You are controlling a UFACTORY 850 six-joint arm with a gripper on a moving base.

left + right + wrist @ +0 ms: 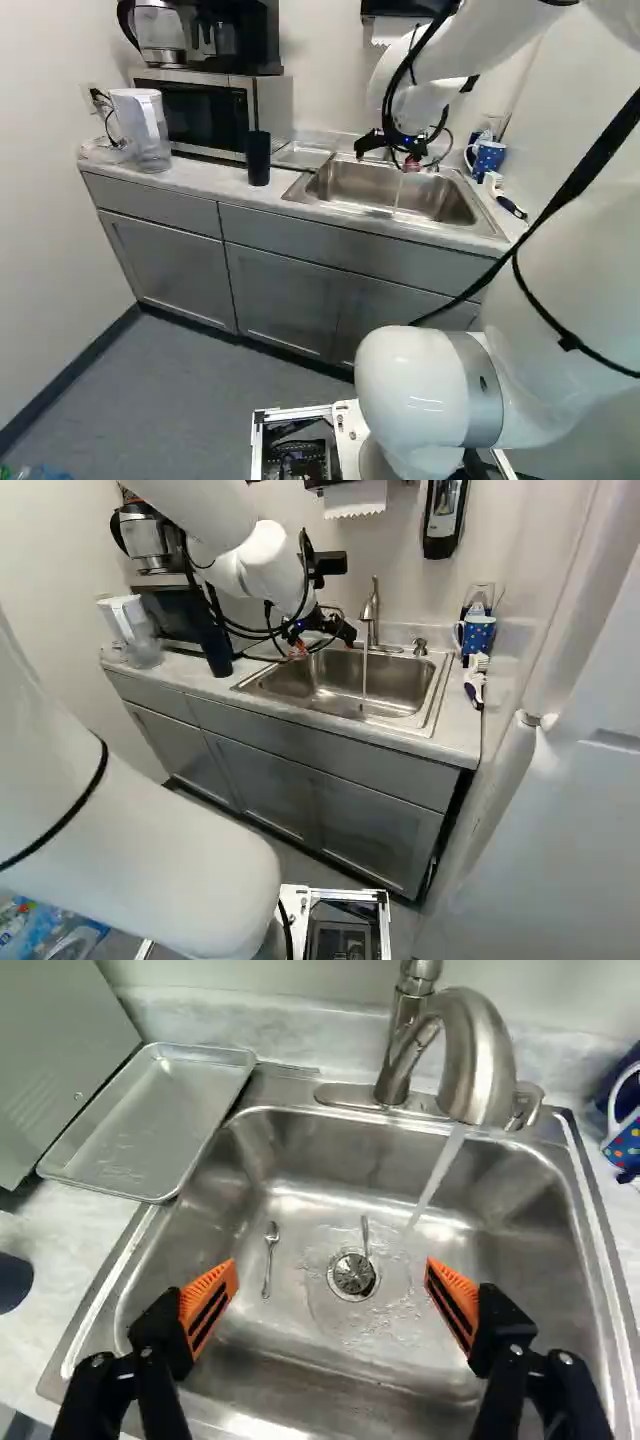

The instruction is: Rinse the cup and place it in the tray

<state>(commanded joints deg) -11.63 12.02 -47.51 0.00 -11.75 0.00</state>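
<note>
Only the wrist view shows two small utensils (pixel 269 1260) lying in the sink (pixel 300 1175). I can't tell which cup is meant: the dark, straight-sided tumbler (pixel 258 158) stands upright on the counter (pixel 200 178), left of the sink; the blue, spotted mug (pixel 478 635) stands at its far right. The gripper (pixel 411 163) is spread wide over the sink, gripping nothing.

Grey cabinets (pixel 165 260) line a white wall (pixel 322 60).
</note>
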